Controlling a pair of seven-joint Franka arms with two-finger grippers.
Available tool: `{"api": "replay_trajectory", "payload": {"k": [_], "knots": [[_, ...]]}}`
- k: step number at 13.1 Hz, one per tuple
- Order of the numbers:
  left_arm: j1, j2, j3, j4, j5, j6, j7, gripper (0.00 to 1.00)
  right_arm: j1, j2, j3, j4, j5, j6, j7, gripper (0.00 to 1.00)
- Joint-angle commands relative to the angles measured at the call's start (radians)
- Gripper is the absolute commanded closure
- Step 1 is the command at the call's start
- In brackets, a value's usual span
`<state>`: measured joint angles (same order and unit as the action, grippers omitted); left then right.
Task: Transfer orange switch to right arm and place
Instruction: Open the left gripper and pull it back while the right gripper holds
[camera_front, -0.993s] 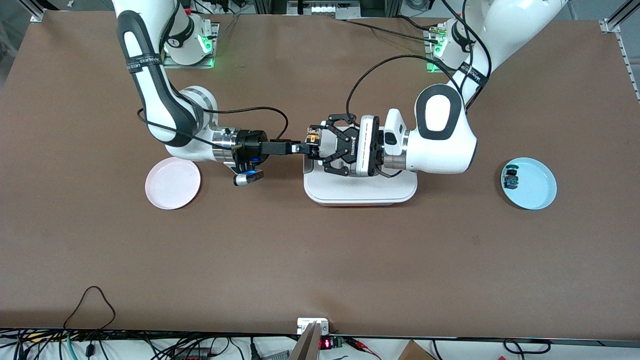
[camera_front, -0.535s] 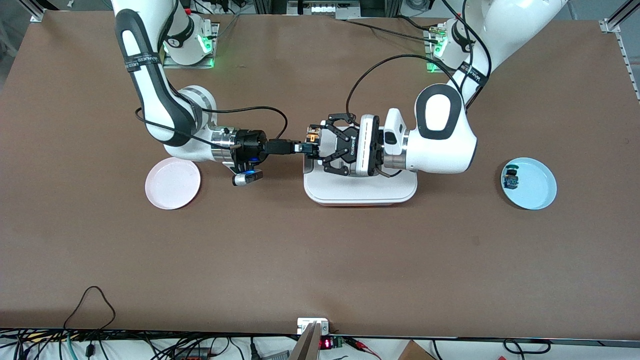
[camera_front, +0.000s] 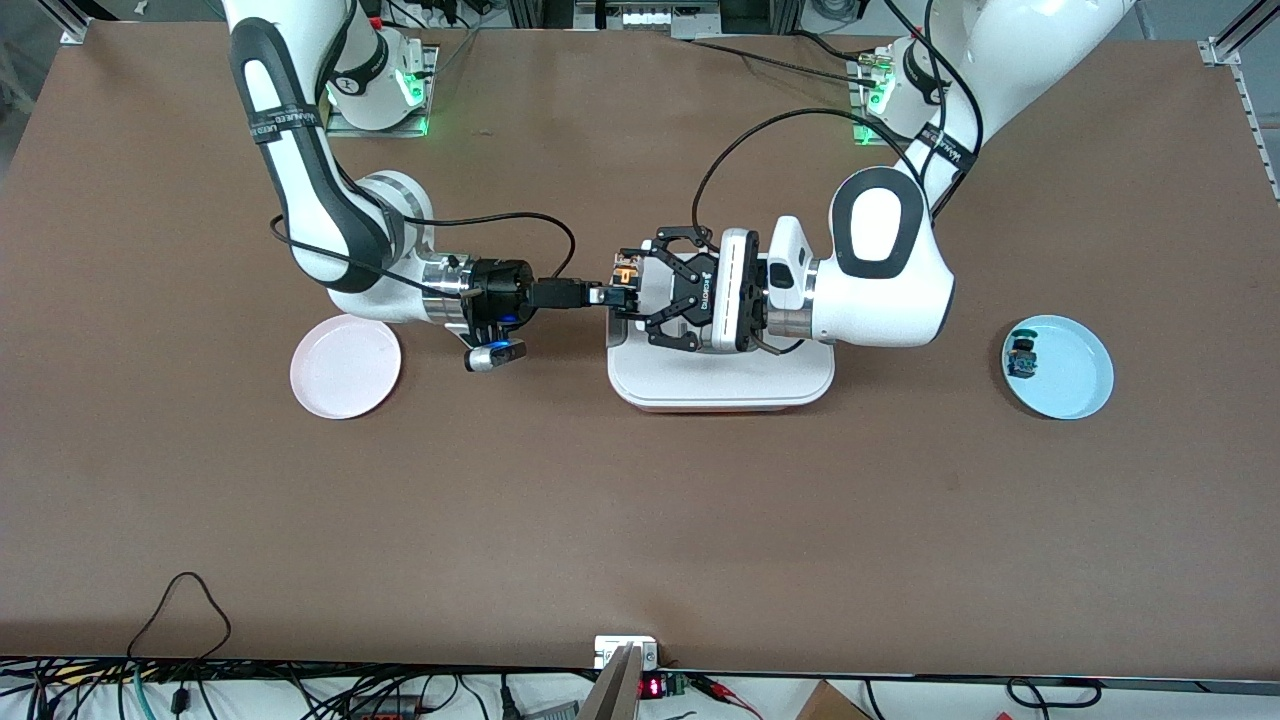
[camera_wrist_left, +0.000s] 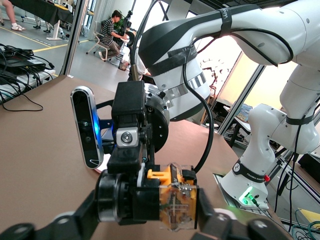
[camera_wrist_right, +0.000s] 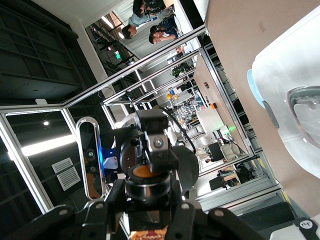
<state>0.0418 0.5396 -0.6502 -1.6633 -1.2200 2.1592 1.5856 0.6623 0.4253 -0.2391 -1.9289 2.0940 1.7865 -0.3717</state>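
Front view, frame centre: orange switch (camera_front: 626, 272) between both hands; right hand (camera_front: 604, 296) clamped on it; left hand (camera_front: 632, 285) parting, state unclear.

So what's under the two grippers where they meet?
The white box lies on the table beneath the left gripper and orange switch. Its lid is closed, so any contents are hidden.

This is a robotics lab. Two white arms (camera_front: 880, 250) are bolted to a broad brown table (camera_front: 640, 520) framed by aluminium rails (camera_front: 1240, 35), with cables (camera_front: 300, 695) along its near edge; people at desks (camera_wrist_left: 107, 32) work nearby.
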Motion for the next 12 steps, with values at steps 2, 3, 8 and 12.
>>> {"api": "replay_trajectory", "payload": {"k": [2, 3, 8, 12], "knots": [[0.041, -0.035, -0.003, -0.004, -0.026, -0.068, 0.013, 0.00, -0.006, -0.016, 0.003, -0.004, -0.009, -0.003, -0.013, 0.98], [0.062, -0.044, -0.002, -0.004, -0.020, -0.109, 0.001, 0.00, -0.007, -0.017, 0.003, -0.004, -0.011, -0.003, -0.013, 0.98], [0.190, -0.084, 0.001, 0.063, 0.260, -0.390, -0.261, 0.00, -0.035, -0.032, 0.003, -0.004, -0.107, -0.012, -0.018, 0.99], [0.242, -0.086, 0.006, 0.184, 0.526, -0.626, -0.600, 0.00, -0.119, -0.075, 0.003, -0.007, -0.312, -0.067, -0.015, 0.99]]}}
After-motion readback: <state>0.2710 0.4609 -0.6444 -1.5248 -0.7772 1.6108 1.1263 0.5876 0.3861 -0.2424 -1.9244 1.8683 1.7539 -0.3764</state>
